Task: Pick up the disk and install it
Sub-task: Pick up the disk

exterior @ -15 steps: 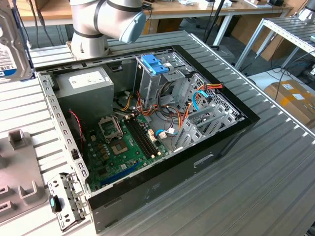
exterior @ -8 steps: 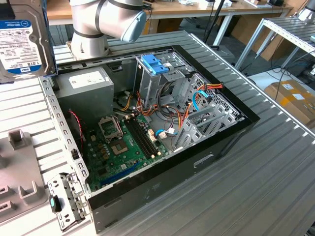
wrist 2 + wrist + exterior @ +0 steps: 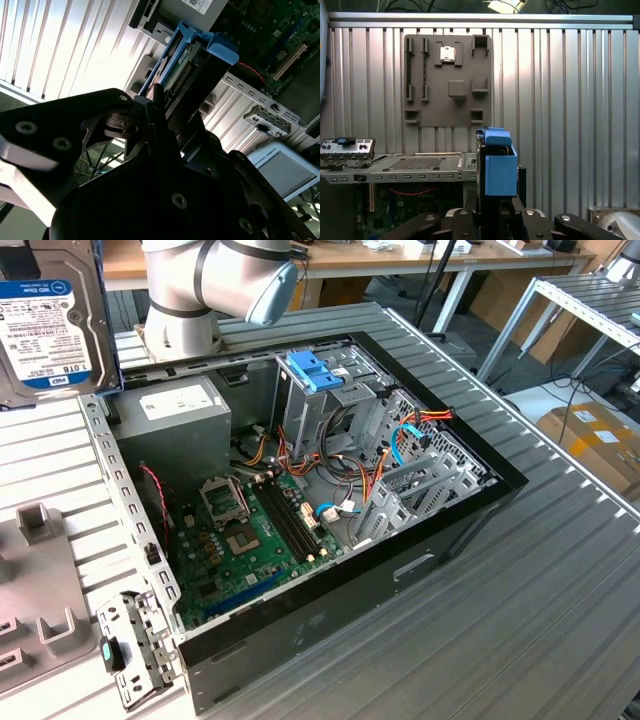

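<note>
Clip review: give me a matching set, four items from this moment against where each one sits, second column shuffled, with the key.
Items:
1 disk
2 motherboard
3 grey fixture plate
4 blue latch piece

Places:
A on the ribbed table, outside the computer case
B clamped in the end effector
C atop the drive cage
D green, lying flat inside the case

Pairs: 1-B, 2-D, 3-A, 4-C

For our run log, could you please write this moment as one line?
gripper: shut on the disk | disk: held aloft, outside the computer case | install: not yet done
</note>
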`<state>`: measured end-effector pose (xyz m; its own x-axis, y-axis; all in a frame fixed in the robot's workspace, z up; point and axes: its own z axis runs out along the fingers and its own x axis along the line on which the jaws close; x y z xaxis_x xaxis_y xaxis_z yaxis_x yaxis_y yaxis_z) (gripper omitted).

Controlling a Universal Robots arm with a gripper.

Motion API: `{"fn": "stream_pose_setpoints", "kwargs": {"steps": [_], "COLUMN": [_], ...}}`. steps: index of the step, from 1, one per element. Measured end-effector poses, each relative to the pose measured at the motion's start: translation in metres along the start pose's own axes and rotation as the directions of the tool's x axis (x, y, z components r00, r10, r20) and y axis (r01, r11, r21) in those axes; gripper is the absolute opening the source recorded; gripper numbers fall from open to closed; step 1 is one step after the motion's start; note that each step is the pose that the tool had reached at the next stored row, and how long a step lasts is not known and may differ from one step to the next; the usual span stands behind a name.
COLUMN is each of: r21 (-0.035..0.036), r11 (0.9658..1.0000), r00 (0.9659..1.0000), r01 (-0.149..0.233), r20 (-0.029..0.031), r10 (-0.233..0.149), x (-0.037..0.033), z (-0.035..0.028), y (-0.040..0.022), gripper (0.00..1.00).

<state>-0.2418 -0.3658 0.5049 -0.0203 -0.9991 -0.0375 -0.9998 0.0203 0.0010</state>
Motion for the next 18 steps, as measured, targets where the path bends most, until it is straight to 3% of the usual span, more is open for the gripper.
{"fn": "stream_pose_setpoints", "kwargs": {"steps": [4,8,11,13,15,18], "r21": [0.0,0.0,0.0,0.0,0.0001,0.0], "r11": [1.0,1.0,1.0,1.0,1.0,1.0], "r00": [1.0,1.0,1.0,1.0,1.0,1.0], "r01": [0.0,0.0,0.0,0.0,0.0,0.0], "r20": [0.0,0.0,0.0,0.0,0.0,0.0], "r10": [0.0,0.0,0.0,0.0,0.0,0.0], "x": [-0.0001,-0.0003,-0.0006,-0.0008,-0.001,-0.0013], "z": [0.0,0.0,0.0,0.0,0.0,0.0], "y": [-0.0057,-0.016,-0.0334,-0.0408,-0.0534,-0.0633], "gripper": [0.35,0.35,0.35,0.35,0.35,0.35]}}
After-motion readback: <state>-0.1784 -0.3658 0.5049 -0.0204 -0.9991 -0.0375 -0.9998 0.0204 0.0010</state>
